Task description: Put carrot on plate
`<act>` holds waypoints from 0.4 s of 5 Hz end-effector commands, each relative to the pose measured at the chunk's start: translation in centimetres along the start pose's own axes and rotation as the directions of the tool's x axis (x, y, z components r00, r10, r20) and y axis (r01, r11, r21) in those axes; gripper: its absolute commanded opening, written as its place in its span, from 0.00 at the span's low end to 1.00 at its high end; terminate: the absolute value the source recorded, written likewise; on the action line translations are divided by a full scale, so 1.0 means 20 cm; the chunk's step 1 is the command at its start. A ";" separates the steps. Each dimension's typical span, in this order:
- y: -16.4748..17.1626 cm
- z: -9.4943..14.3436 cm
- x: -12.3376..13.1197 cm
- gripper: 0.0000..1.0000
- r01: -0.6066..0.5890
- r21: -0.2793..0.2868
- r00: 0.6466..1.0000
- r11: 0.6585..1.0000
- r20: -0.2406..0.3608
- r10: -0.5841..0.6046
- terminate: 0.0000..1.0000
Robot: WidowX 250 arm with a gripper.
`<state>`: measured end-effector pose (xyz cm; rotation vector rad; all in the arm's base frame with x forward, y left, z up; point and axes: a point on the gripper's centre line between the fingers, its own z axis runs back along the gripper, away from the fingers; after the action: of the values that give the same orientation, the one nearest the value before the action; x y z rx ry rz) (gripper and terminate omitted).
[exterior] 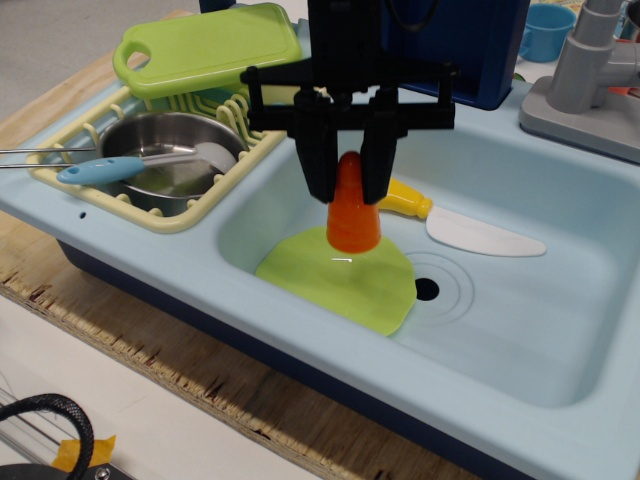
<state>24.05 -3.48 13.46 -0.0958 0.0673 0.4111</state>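
The orange carrot (pixel 354 212) hangs wide end down, its tip pinched between my black fingers. My gripper (pixel 348 180) is shut on it, over the back edge of the lime-green plate (pixel 340 278). The plate lies flat on the floor of the light-blue sink (pixel 520 330), left of the drain hole. The carrot is held just above the plate; I cannot tell if they touch.
A yellow-handled white toy knife (pixel 470 232) lies behind and to the right of the plate. A yellow drying rack (pixel 190 215) on the left holds a steel pot (pixel 175 150), a blue-handled utensil (pixel 100 170) and a green cutting board (pixel 210 48). A grey faucet (pixel 590 80) stands at the back right.
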 end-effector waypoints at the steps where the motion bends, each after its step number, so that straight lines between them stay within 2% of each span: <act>1: 0.00 -0.03 0.02 0.00 -0.008 -0.018 1.000 1.000 -0.007 0.008 0.00; 2: 0.00 -0.08 0.02 0.00 -0.009 -0.024 1.000 1.000 -0.019 0.009 0.00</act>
<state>24.15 -3.85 10.58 -0.1135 0.0982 0.4233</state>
